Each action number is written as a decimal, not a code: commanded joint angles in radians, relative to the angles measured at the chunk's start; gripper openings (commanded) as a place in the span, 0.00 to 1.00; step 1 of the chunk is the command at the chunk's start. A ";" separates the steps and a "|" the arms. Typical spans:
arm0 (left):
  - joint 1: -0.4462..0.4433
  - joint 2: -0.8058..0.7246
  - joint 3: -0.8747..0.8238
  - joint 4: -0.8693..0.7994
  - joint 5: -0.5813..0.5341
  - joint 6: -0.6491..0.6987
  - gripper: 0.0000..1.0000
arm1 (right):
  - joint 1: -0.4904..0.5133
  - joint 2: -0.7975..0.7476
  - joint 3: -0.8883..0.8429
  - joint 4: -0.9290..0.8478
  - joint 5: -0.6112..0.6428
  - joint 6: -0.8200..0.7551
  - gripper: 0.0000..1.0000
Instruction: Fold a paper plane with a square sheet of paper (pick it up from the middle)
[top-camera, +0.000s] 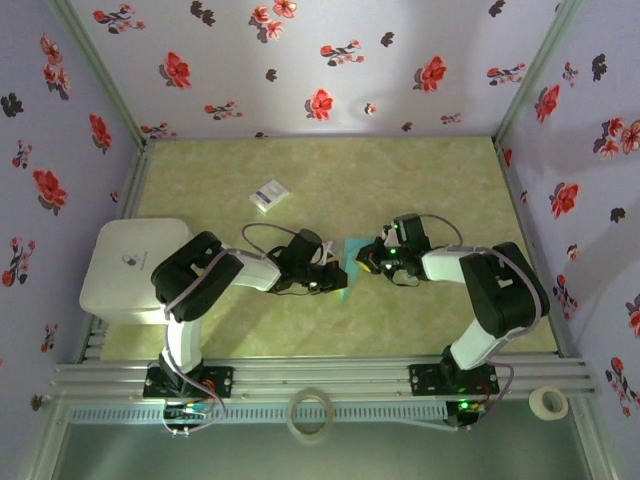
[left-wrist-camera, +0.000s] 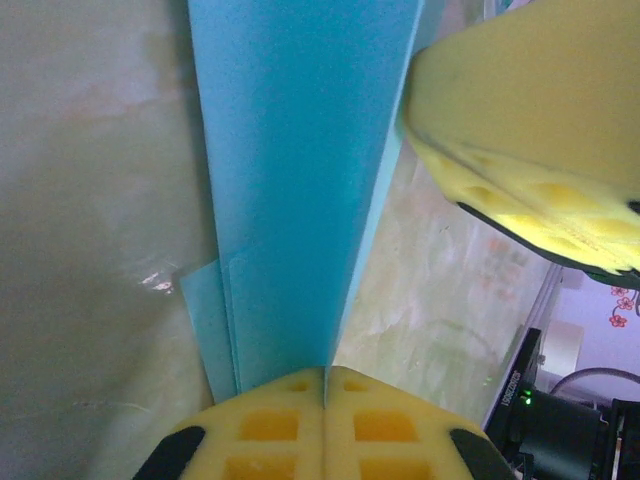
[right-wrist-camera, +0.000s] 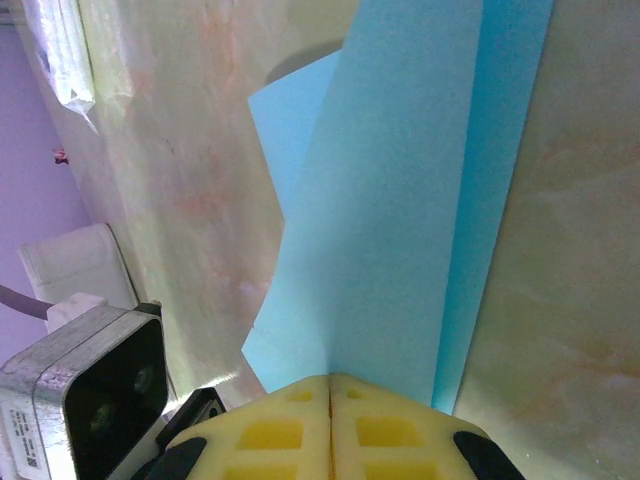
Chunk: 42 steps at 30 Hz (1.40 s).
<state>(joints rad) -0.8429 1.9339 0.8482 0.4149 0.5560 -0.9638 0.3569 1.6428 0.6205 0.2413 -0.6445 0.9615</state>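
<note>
The folded teal paper (top-camera: 350, 262) sits at the middle of the tabletop (top-camera: 420, 180), held between the two hands, which meet there from either side

The left hand (left-wrist-camera: 323, 372) is closed tight, its yellow pads pressed together with no gap. The paper's fold line runs straight into the seam between them, so this hand pinches the paper at its near end. From that pinch the paper rises away as a long narrow band, with layered edges showing low on its left side. In the left wrist view a pad of the right hand sits just beside the paper's right edge, higher up

The right hand (right-wrist-camera: 330, 378) is closed as well, its pads meeting on the paper's near edge. From there the sheet spreads away as a broad flap, with a darker strip along its right side and a paler layer showing behind on the left

A small white card (top-camera: 268, 195) lies on the tabletop beyond the hands, well apart from the paper. A white box (top-camera: 135, 265) sits at the left edge
</note>
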 joint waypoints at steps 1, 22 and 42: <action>-0.002 0.067 -0.019 -0.067 -0.026 -0.007 0.00 | -0.011 0.022 0.027 0.018 -0.019 -0.003 0.08; 0.004 0.083 -0.037 -0.049 -0.027 -0.069 0.00 | -0.027 0.096 0.055 0.039 -0.055 -0.020 0.08; 0.006 0.041 -0.037 -0.086 -0.018 -0.032 0.09 | -0.028 0.203 0.077 -0.100 0.003 -0.103 0.06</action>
<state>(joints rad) -0.8272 1.9446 0.8402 0.4488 0.5884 -1.0378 0.3332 1.7828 0.6975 0.2230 -0.7216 0.8955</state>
